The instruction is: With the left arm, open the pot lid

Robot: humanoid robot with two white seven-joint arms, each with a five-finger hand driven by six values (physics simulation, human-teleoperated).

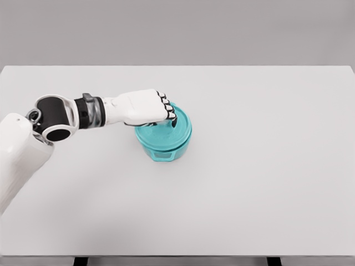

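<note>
We see the pot (pixel 164 145), a teal one, just left of the middle of the frame, standing upright on the table (pixel 266 166). Its lid (pixel 176 133) sits on top of it, a flat round disc of the same teal, and from here it looks level and seated on the pot's rim. A small handle tab shows on the pot's near side, low on the wall.

Our left hand (pixel 145 107) lies over the upper left part of the lid. The fingers (pixel 166 108) are curled down tight, knuckles lined up in a row facing right, their dark joints showing against the white shells. They close over the middle of the lid, where a knob would be, but the hand hides what is under it, so we cannot tell for sure what they pinch; it reads as a fist closed on the lid's top. The back of the hand faces up and toward us.

The wrist runs almost level to the left, through a grey and black cuff, to a round black-and-white joint at the left of the frame. From there the white forearm drops to the lower left corner.

The table is a plain white top filling most of the frame, with a grey wall behind it.
</note>
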